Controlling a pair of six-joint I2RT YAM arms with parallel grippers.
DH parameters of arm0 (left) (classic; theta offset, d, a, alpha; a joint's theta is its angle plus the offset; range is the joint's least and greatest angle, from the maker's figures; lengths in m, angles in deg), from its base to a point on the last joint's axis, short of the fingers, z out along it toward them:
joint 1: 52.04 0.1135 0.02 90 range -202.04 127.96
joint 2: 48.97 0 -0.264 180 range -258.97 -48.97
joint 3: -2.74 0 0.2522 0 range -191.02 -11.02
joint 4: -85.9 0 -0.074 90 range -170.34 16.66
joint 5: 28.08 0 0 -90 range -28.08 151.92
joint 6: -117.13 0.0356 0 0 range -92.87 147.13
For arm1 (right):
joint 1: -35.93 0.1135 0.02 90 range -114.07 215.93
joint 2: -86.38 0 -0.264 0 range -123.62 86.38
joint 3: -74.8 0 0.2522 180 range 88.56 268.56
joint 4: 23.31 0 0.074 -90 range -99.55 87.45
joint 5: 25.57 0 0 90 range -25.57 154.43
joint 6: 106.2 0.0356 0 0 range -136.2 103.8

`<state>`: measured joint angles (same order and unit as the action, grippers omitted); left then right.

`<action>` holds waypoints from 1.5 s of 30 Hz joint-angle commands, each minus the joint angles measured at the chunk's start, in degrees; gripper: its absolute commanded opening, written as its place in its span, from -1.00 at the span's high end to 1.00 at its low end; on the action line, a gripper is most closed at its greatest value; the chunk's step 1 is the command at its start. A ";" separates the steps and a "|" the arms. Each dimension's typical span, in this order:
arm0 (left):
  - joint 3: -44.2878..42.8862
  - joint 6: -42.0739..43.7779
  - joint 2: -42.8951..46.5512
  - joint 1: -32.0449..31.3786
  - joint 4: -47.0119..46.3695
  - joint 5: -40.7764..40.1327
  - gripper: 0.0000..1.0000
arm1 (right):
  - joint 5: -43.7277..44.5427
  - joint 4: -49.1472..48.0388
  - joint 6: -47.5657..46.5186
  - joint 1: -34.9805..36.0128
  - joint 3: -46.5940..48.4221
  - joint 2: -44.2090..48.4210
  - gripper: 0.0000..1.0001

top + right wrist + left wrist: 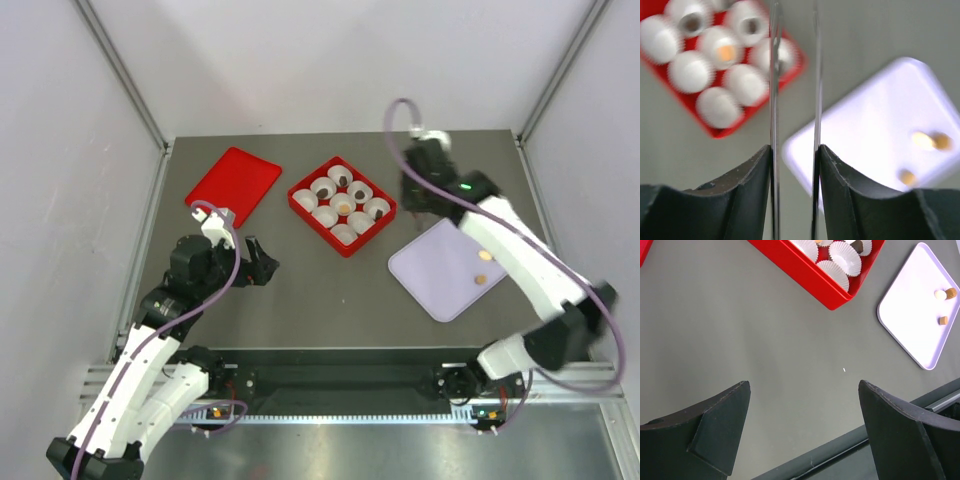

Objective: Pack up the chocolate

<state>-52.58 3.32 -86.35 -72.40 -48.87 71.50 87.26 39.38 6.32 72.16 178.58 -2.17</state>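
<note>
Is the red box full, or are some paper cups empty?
Partly full. Some paper cups in the red box hold chocolate; others show only white paper.

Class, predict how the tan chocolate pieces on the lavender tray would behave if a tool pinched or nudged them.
The tan chocolate pieces look small and roundish, so a nudge would probably roll them across the smooth lavender tray. They are smaller than the paper cups, so likely light. An off-centre pinch might squirt one out.

Box [315,228] of paper cups [324,214] central, lid [233,182] left of it, tray [440,265] right and nearer, chocolate [481,279] on tray.
</note>
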 commanded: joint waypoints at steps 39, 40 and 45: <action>-0.01 0.43 1.61 -0.65 -2.46 3.16 -0.89 | -15.01 15.49 3.22 -39.83 -37.28 34.50 0.19; -0.01 0.43 1.61 -0.73 -2.55 3.16 -0.89 | -15.36 15.93 3.23 -39.74 -37.28 34.76 0.20; -0.01 0.43 1.79 -0.73 -2.46 2.98 -0.89 | -16.06 16.99 3.41 -39.74 -36.84 35.03 0.20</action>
<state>-52.58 3.32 -85.09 -72.83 -48.92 74.06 72.02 54.83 8.83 33.06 140.94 31.64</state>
